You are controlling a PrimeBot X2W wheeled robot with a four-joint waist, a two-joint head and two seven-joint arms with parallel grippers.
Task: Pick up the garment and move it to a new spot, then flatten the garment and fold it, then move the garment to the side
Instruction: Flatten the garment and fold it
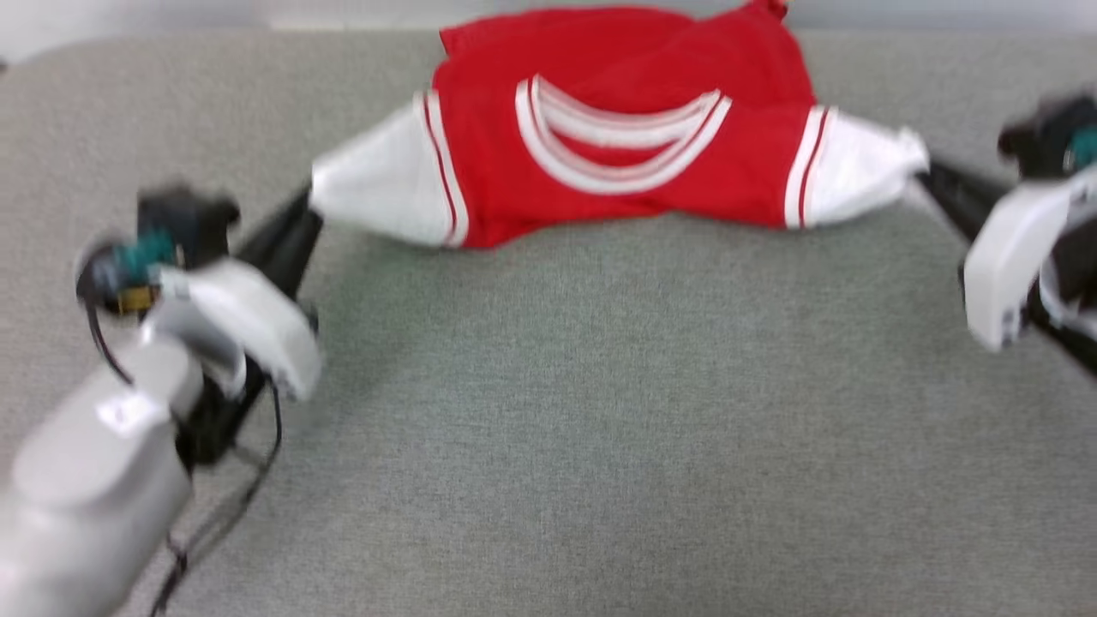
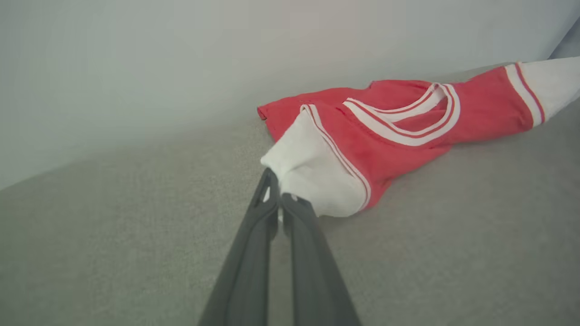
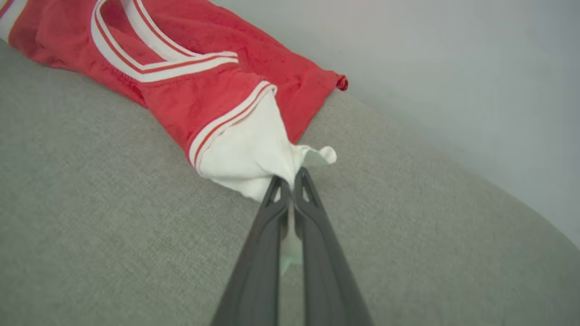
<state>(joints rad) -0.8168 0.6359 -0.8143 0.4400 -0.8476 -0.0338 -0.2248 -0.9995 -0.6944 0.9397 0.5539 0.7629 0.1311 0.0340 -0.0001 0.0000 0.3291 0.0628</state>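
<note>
The garment (image 1: 617, 128) is a red shirt with white sleeves and striped trim, stretched across the far part of the grey surface, neck opening facing me. My left gripper (image 1: 310, 206) is shut on the tip of its left white sleeve (image 2: 312, 172). My right gripper (image 1: 926, 171) is shut on the tip of the right white sleeve (image 3: 247, 158), with a bit of white cloth poking past the fingertips. In the left wrist view the left gripper (image 2: 277, 192) pinches the sleeve edge; in the right wrist view the right gripper (image 3: 290, 181) does the same. The shirt's front is hidden.
A grey fabric-covered surface (image 1: 600, 411) spreads wide in front of the shirt. A pale wall (image 2: 181, 68) runs along its far edge, right behind the garment.
</note>
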